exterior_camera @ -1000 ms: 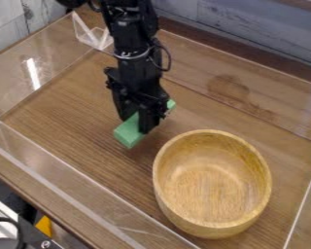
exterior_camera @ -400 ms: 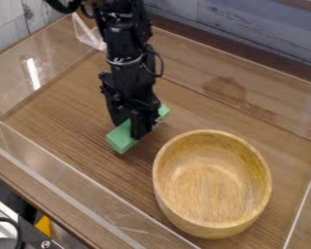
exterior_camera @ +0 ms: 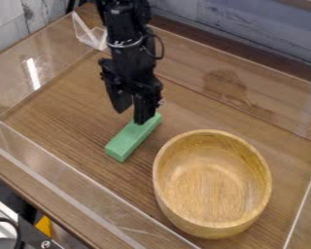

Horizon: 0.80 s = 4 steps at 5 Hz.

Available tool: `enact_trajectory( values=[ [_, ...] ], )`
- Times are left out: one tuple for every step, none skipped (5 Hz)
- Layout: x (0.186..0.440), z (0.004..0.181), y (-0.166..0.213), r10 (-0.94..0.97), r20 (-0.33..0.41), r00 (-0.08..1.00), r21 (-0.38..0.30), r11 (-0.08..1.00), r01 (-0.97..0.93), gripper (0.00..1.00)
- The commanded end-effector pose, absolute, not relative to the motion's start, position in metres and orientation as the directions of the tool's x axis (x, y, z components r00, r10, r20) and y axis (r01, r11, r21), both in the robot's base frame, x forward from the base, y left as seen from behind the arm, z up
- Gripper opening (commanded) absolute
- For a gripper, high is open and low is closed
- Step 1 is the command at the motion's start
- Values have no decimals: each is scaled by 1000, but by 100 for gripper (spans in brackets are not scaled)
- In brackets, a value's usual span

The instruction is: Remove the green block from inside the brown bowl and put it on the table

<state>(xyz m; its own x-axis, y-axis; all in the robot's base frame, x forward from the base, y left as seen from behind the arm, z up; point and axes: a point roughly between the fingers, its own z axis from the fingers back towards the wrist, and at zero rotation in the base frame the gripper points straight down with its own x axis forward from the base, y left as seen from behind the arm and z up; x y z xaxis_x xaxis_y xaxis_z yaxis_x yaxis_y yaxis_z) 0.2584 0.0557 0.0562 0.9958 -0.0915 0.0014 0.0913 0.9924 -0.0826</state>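
Wood-grain counter (exterior_camera: 236,92), clear acrylic wall (exterior_camera: 28,73) round its edges; pale plank wall behind. Black arm (exterior_camera: 120,24) comes down from the top, claw (exterior_camera: 136,114) pointing straight down, fingers parted and holding nothing. Green block (exterior_camera: 131,138) lies flat on the counter just under the fingertips (far end partly hidden by them). Brown bowl (exterior_camera: 213,183) sits just right of the block, not touching, nothing inside it.

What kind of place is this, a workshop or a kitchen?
Most likely a robot test bench, not a kitchen: a wooden table fenced by clear walls, a robot arm, and only a bowl and a green block as props.
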Motion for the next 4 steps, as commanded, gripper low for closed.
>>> enact_trajectory(
  values=[
    [274,69,59,-34,38,999,-78,996,36,100],
    [273,73,62,-98,38,994,-86,991,101,100],
    [273,75,64,-158,45,986,-90,983,162,100],
    [285,76,56,-131,51,990,-94,986,136,100]
  ],
)
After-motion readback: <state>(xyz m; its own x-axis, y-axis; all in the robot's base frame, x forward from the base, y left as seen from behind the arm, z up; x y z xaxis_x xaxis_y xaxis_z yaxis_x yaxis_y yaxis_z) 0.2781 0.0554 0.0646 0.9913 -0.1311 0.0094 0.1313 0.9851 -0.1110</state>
